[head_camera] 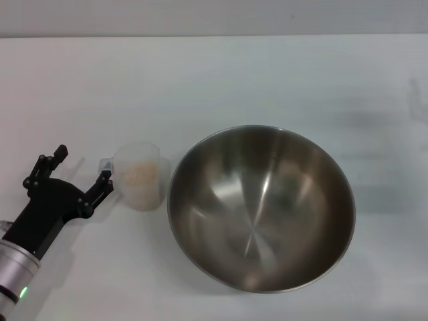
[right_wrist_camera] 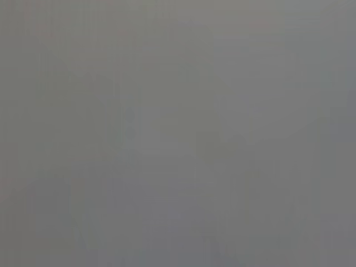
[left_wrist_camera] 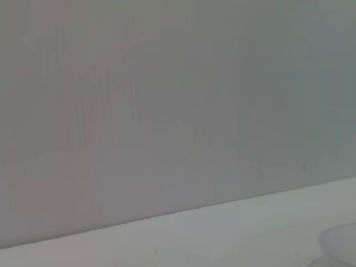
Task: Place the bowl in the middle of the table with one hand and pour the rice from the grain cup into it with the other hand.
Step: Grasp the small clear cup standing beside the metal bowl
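In the head view the large steel bowl (head_camera: pixel 261 207) sits empty on the white table (head_camera: pixel 214 80), right of centre. The clear grain cup (head_camera: pixel 139 175) stands upright just left of the bowl, with pale rice (head_camera: pixel 141 175) inside and its handle (head_camera: pixel 107 164) pointing left. My left gripper (head_camera: pixel 83 167) is open at the left, just beside the cup's handle, one fingertip (head_camera: pixel 105 182) almost touching it. A pale curved edge in the left wrist view (left_wrist_camera: pixel 339 245) may be the cup's rim. The right gripper is out of view; its wrist view shows only plain grey.
The table's far edge (head_camera: pixel 214 36) runs along the top of the head view. The left arm (head_camera: pixel 27 234) comes in from the lower left corner.
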`<act>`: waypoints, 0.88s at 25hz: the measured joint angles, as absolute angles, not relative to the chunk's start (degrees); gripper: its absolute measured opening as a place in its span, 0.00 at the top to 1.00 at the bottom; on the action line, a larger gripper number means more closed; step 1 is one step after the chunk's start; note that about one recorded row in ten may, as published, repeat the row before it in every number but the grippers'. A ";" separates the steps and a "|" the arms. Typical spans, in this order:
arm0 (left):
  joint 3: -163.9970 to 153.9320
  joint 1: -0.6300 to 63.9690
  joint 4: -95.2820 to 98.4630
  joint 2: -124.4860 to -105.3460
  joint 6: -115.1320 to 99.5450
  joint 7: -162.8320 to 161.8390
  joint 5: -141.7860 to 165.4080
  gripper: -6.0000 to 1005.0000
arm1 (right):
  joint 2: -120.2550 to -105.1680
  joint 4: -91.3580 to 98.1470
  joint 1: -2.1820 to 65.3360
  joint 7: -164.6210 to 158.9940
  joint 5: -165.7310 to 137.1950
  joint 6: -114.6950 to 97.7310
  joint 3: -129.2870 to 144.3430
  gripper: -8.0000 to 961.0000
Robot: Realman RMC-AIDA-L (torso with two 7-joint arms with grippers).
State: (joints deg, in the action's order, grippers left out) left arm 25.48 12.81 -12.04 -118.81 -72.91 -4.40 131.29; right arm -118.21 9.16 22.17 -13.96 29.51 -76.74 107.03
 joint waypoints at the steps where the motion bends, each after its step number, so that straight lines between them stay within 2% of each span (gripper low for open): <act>1: 25.81 13.46 -11.94 -118.87 -72.15 -4.39 131.28 0.14 | -118.21 9.16 22.31 -13.96 29.51 -76.73 107.03 0.50; 11: 26.37 13.72 -12.39 -118.83 -71.70 -4.41 131.21 0.15 | -118.25 9.15 23.13 -13.97 29.54 -75.83 107.03 0.50; 20: 26.38 13.64 -12.62 -118.82 -72.07 -4.53 131.22 0.58 | -118.30 9.14 23.29 -13.97 29.54 -75.32 107.03 0.50; 22: 26.37 13.63 -12.65 -118.83 -72.14 -4.62 131.22 0.62 | -118.30 9.14 23.29 -14.02 29.54 -75.31 107.03 0.50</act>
